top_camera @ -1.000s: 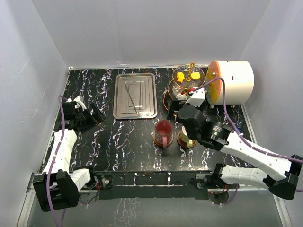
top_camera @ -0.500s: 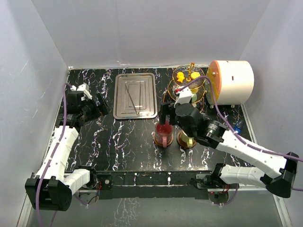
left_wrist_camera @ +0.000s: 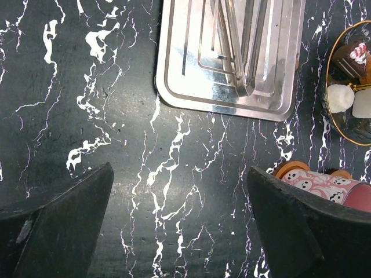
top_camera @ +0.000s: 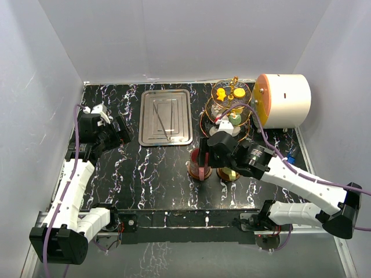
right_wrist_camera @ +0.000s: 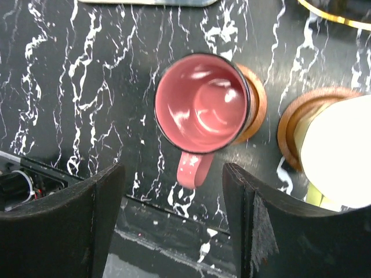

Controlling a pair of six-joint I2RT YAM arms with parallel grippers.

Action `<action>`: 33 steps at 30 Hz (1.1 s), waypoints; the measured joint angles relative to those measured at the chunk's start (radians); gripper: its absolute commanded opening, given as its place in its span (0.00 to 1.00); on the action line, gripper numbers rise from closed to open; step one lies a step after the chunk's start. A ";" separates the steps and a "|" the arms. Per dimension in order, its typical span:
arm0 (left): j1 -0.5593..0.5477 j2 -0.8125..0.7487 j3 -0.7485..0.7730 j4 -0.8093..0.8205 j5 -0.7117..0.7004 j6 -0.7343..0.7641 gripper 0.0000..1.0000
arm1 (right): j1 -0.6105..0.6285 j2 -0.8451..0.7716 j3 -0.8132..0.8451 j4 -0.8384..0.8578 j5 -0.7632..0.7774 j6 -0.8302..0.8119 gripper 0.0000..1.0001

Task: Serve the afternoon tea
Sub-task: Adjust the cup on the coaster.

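Note:
The maroon cup (right_wrist_camera: 200, 104) stands upright and empty on a brown saucer (right_wrist_camera: 259, 104). Its handle (right_wrist_camera: 194, 168) points toward my right gripper (right_wrist_camera: 174, 171), which is open; the handle is still below the jaws. To its right, the cream cup (right_wrist_camera: 342, 150) sits on the other saucer (right_wrist_camera: 295, 119). In the top view the right gripper (top_camera: 200, 154) hovers over the maroon cup (top_camera: 199, 169), in front of the gold-framed stand (top_camera: 229, 107) with small cakes (top_camera: 231, 91). My left gripper (left_wrist_camera: 179, 179) is open over bare table at the far left.
A rectangular steel tray (top_camera: 166, 117) lies at the back middle. A big white cylinder (top_camera: 284, 100) with an orange end rests at the back right beside the stand. White walls close in three sides. The left wrist view shows the tray (left_wrist_camera: 232, 58) and the stand's bottom tier (left_wrist_camera: 333, 124).
My right arm has swung left from beside the stand to above the maroon cup, and its jaws have narrowed above the handle. The left arm has shifted slightly toward the back.

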 measured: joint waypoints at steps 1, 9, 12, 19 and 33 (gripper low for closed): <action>0.000 -0.002 0.000 0.000 0.000 0.000 0.99 | 0.003 -0.002 0.000 -0.022 -0.006 0.023 0.66; 0.000 -0.002 0.000 -0.012 -0.004 0.000 0.99 | 0.051 0.108 0.000 -0.055 -0.032 0.104 0.62; 0.000 -0.002 0.000 -0.026 -0.009 0.001 0.99 | 0.053 0.159 0.000 -0.056 -0.007 0.133 0.58; 0.000 -0.003 0.000 -0.050 -0.018 0.001 0.99 | 0.057 0.200 -0.011 -0.050 0.031 0.171 0.43; 0.000 -0.012 0.008 -0.060 -0.023 0.000 0.99 | 0.060 0.196 -0.056 -0.037 0.030 0.197 0.28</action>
